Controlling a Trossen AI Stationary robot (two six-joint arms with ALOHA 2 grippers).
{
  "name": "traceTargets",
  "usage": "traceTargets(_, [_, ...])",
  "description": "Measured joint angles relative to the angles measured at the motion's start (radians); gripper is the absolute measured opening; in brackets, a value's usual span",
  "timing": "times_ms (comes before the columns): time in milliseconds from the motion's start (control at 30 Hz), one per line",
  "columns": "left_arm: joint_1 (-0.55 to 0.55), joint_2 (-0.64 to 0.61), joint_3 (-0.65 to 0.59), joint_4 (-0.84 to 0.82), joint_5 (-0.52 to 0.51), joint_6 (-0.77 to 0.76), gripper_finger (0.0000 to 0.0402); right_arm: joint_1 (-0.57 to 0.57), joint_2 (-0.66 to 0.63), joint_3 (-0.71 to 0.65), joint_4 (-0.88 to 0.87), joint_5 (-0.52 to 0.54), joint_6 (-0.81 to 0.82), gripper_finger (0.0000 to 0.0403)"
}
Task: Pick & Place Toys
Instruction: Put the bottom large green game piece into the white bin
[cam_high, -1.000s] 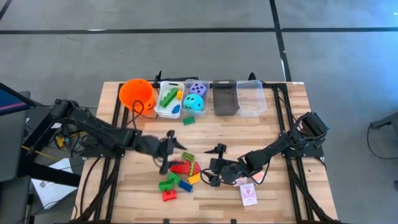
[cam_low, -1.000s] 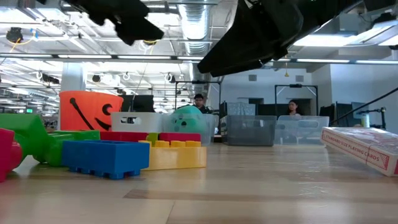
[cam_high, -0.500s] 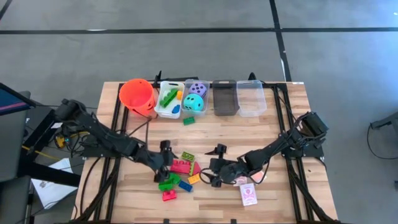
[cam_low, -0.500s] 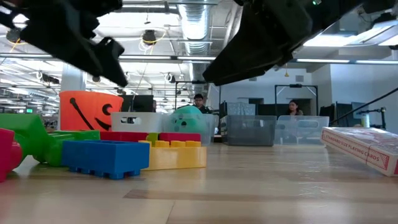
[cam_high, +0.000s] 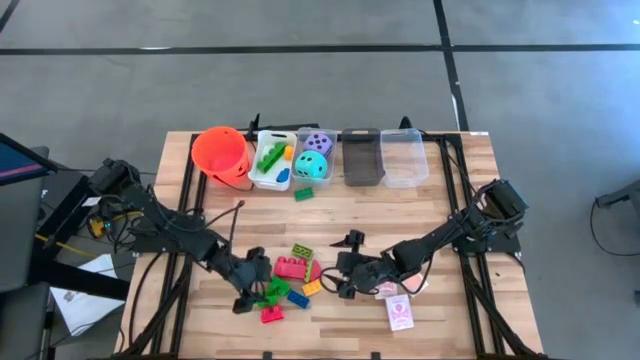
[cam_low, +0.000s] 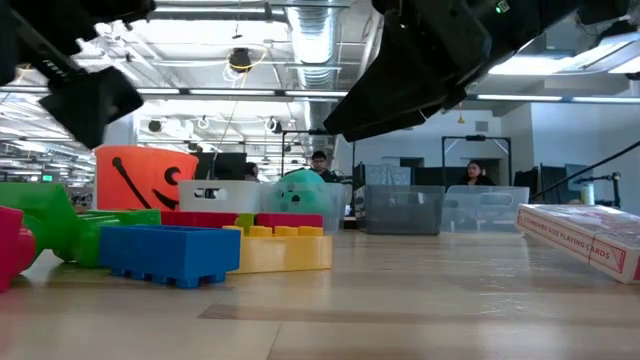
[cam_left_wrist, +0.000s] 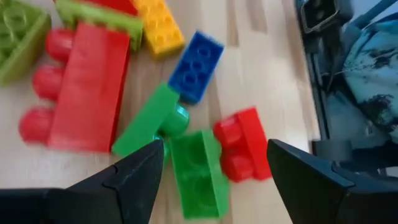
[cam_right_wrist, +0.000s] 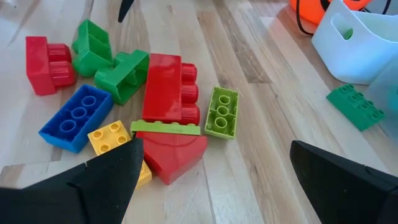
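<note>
Left gripper (cam_high: 243, 296) is what I watch first: its fingers are spread and grasp nothing, poised low at the left edge of the brick pile, and through my left wrist camera a green brick (cam_left_wrist: 199, 175) sits between the two dark fingers (cam_left_wrist: 134, 180) with a small red brick (cam_left_wrist: 242, 144) just beside it. Behind that arm, at the table's far edge, I see the orange bucket (cam_high: 221, 153), then a white bin (cam_high: 262, 178) holding a green piece, then a bin with the teal die (cam_high: 311, 166) and the purple die (cam_high: 319, 143). A dark bin (cam_high: 362, 157) and a clear bin (cam_high: 403, 158) follow. One dark green brick (cam_high: 304, 194) lies alone in front of the bins. The pile itself, near the table's middle, has a blue brick (cam_right_wrist: 76, 117), a yellow brick (cam_right_wrist: 119, 142), a big red block (cam_right_wrist: 168, 88) and a lime brick (cam_right_wrist: 222, 111) packed close together, so neighbours crowd any single piece. Right gripper (cam_high: 348, 266) waits just right of the pile, fingers released wide and empty, with the playing cards (cam_high: 399, 312) lying near it toward the front edge. Compared with a second ago, my left arm has swung down from beside the pile's upper left to its lower left corner; the right arm has not shifted.
</note>
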Motion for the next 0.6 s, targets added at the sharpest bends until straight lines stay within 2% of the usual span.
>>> traceTargets(167, [-0.020,0.000,0.000,-0.031,-0.001,-0.073,0.0279,0.000,0.000,0.000,0.002,-0.002,0.007,0.0397])
traceTargets(433, [-0.021,0.014,0.000,-0.034,0.002,-0.097,0.0279,0.000,0.000,0.000,0.002,-0.002,0.008,0.0397])
traceTargets(600, [-0.020,0.082,0.000,-0.036,0.088,-0.148,0.0279,0.000,0.000,0.000,0.000,-0.002,0.008,0.0397])
